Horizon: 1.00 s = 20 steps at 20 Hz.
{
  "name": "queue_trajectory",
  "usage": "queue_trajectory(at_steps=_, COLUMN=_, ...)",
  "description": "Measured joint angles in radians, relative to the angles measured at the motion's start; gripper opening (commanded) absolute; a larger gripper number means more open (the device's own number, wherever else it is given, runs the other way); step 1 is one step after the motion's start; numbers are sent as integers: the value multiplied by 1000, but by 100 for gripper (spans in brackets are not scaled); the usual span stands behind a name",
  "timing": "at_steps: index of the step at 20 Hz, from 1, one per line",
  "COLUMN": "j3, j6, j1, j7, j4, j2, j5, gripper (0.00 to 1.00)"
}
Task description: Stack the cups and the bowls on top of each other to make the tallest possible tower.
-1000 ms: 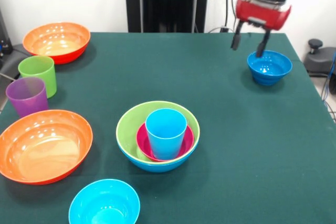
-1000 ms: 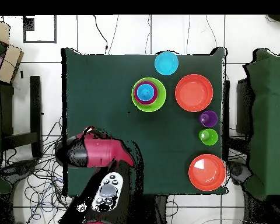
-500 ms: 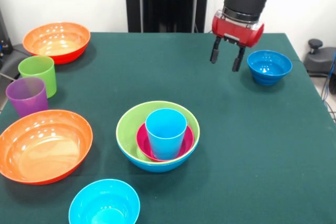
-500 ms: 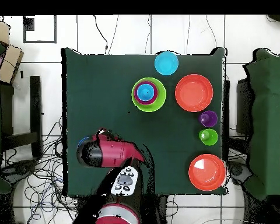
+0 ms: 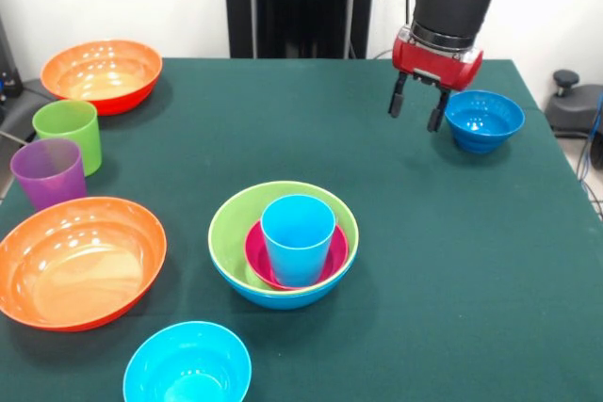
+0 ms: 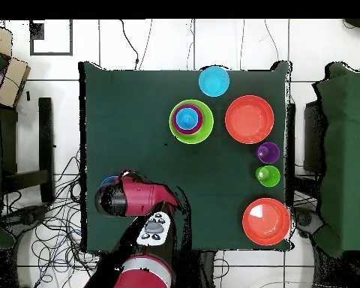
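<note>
The tower (image 5: 283,244) (image 6: 190,121) stands mid-table: a light blue cup (image 5: 298,237) in a magenta small bowl, inside a lime green bowl nested in a blue one. My gripper (image 5: 417,108) hangs open and empty just left of the dark blue small bowl (image 5: 484,120), above the cloth. From overhead the arm (image 6: 130,199) hides most of that bowl (image 6: 109,181). A purple cup (image 5: 49,172) (image 6: 268,153) and a lime green cup (image 5: 68,133) (image 6: 268,176) stand at the left edge. Two orange bowls (image 5: 78,261) (image 5: 102,73) and a cyan small bowl (image 5: 187,364) (image 6: 214,81) lie loose.
The green cloth table (image 5: 396,308) ends close behind the dark blue bowl at the right edge. Other green-covered tables flank the table, and cables (image 6: 55,232) lie on the floor near the robot base.
The gripper swung left away from the dark blue bowl, then came back right toward it and now hangs beside its left rim. Nothing on the table moved.
</note>
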Motion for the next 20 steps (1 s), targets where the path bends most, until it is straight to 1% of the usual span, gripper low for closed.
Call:
queue_trajectory(at_steps=9, j3=19, j6=-8, j1=-2, j7=0, j4=20, j2=-5, j5=0, gripper=100)
queue_trajectory(at_steps=15, j3=30, j6=-8, j1=-8, j7=0, j4=40, j2=-25, j5=0, gripper=100)
queue_trajectory(at_steps=17, j3=29, j6=-11, j1=2, j7=0, j4=40, j2=-27, j5=0, gripper=100)
queue_trajectory(at_steps=18, j3=24, j6=-16, j1=19, j7=0, j4=40, j2=-26, j5=0, gripper=100)
queue_trajectory(at_steps=20, j3=0, j6=-32, j1=76, j7=0, j4=40, j2=-22, j5=4, gripper=100)
